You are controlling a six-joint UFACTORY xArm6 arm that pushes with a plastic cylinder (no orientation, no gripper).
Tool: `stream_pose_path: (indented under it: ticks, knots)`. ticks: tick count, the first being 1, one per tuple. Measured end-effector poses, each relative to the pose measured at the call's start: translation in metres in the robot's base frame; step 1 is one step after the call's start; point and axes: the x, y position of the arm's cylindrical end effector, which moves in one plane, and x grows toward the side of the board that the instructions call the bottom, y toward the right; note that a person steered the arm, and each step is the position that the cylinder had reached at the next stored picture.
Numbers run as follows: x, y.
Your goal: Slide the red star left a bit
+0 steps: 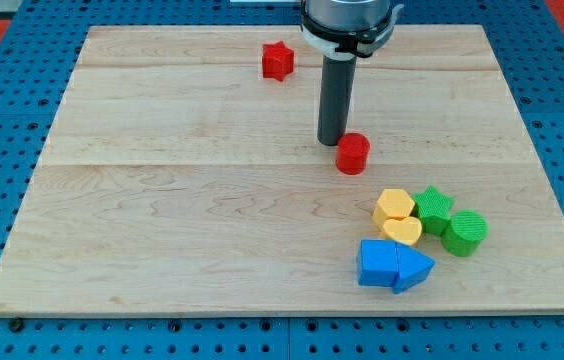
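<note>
A: Wooden board (pixel 212 220), item one, is lying on a blue pegboard (pixel 2 120). Next down, the arm is standing at the view's top; its tip (pixel 331 141) is resting just beside the red cylinder (pixel 353 154), holding nothing, having no jaws.

B: And the red star (pixel 277 60)?

A: Sitting near the view's top, well apart from the tip, up and left of it. No long axis; its facing is too small to tell.

B: Step in hand?

A: Approaching, I'm judging. The tip is needing to reach the star's right side, then push left briefly.
</note>
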Motion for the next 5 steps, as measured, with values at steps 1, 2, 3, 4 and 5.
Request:
stream_pose_path:
  ticks: [1, 2, 3, 4, 5]
  knots:
    - [-0.005, 0.025]
    - [0.032, 0.054]
    - [0.041, 0.052]
    - [-0.032, 0.063]
    - [-0.116, 0.036]
